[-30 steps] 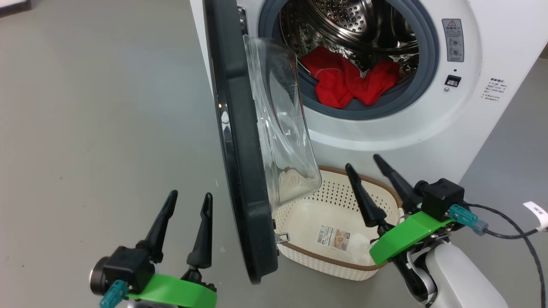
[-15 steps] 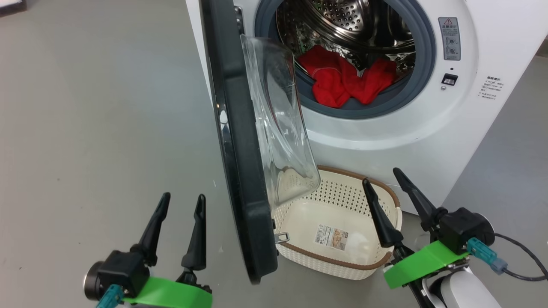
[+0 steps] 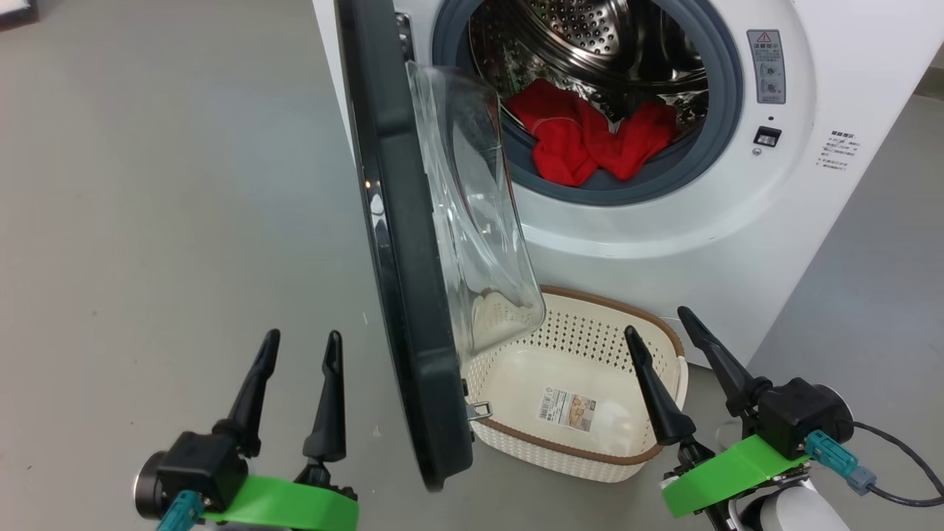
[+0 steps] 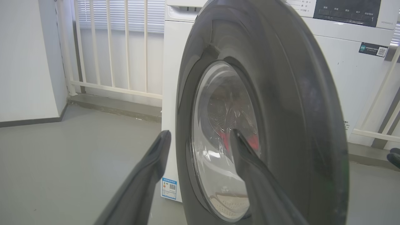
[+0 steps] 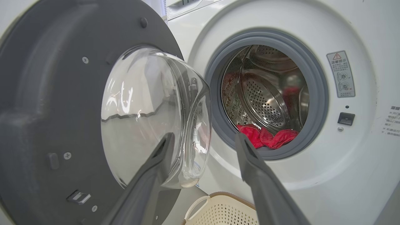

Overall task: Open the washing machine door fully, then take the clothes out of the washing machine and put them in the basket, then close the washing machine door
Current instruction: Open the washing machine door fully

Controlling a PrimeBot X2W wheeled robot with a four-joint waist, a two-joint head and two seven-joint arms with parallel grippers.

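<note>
- Red clothes (image 3: 590, 144) lie in a heap at the front lip of the steel drum (image 3: 590, 44) of the washing machine (image 3: 664, 236). I see two lumps, but how many garments they are I cannot tell.
- Its washing machine door (image 3: 405, 258) stands about square to the front, and the glass bowl window (image 3: 472, 221) hangs over the left part of the basket (image 3: 560, 461).
- The left gripper (image 3: 304, 338) hovers outside the door and the right gripper (image 3: 658, 323) above the basket's right end. Both have their fingers spread and hold nothing.
- I judge the door is not yet fully open. Better to press on its grey inner face, away from the glass, and swing it wider.
- Count: one machine, one door, one basket, two grippers.
</note>
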